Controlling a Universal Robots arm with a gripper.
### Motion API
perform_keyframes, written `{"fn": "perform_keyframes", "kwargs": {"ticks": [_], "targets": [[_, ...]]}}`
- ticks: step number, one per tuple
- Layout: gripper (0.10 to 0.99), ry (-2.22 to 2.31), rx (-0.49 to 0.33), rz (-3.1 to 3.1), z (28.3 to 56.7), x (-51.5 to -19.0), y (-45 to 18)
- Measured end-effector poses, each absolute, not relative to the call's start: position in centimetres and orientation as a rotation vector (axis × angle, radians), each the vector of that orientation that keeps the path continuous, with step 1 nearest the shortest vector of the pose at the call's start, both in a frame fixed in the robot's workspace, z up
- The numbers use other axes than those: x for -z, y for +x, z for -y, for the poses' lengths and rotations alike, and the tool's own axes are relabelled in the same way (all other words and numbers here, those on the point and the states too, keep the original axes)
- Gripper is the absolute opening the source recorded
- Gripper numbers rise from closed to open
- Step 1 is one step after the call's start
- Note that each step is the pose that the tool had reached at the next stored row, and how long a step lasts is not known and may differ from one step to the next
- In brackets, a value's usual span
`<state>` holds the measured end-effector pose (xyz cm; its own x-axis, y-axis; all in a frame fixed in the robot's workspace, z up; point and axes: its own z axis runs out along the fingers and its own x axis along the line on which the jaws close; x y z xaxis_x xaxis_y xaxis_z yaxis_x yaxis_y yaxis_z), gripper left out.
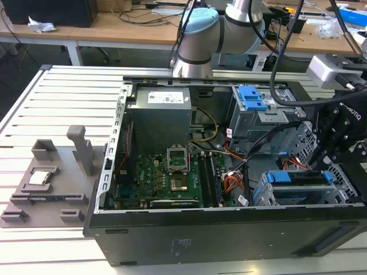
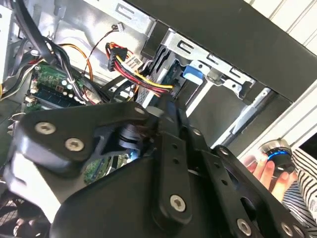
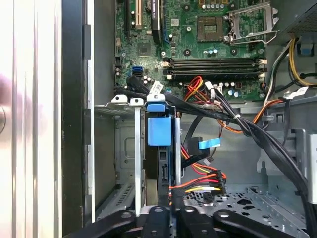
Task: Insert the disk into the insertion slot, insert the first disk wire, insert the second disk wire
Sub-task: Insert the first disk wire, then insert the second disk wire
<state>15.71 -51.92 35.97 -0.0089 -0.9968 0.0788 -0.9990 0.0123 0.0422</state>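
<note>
The disk (image 1: 292, 177) stands on edge in the insertion slot (image 1: 264, 197), at the computer case's (image 1: 229, 238) near corner on the exterior view's right. The gripper (image 1: 324, 160) hangs right over it; it is nearly closed. Wires (image 3: 198, 182) crowd just beside the disk. We cannot read the label (image 1: 167, 97) on the power supply (image 1: 157, 129).

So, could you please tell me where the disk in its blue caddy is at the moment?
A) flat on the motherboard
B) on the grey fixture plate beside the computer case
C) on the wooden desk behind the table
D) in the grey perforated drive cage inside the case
D: in the exterior view the disk sits with its blue caddy between the metal walls of the insertion slot, inside the computer case.
</note>
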Motion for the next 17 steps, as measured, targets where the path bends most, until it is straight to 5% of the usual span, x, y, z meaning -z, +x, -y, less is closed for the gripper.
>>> {"fn": "perform_keyframes", "kwargs": {"ticks": [1,12,14,17], "targets": [[0.106,2.149,-0.039,2.172,51.85,-36.44,15.71],[0.114,2.149,-0.039,2.172,51.85,-36.66,15.71],[0.235,2.149,-0.039,2.172,51.85,-36.66,15.71],[0.302,2.149,-0.039,2.172,51.85,-36.65,15.68]]}}
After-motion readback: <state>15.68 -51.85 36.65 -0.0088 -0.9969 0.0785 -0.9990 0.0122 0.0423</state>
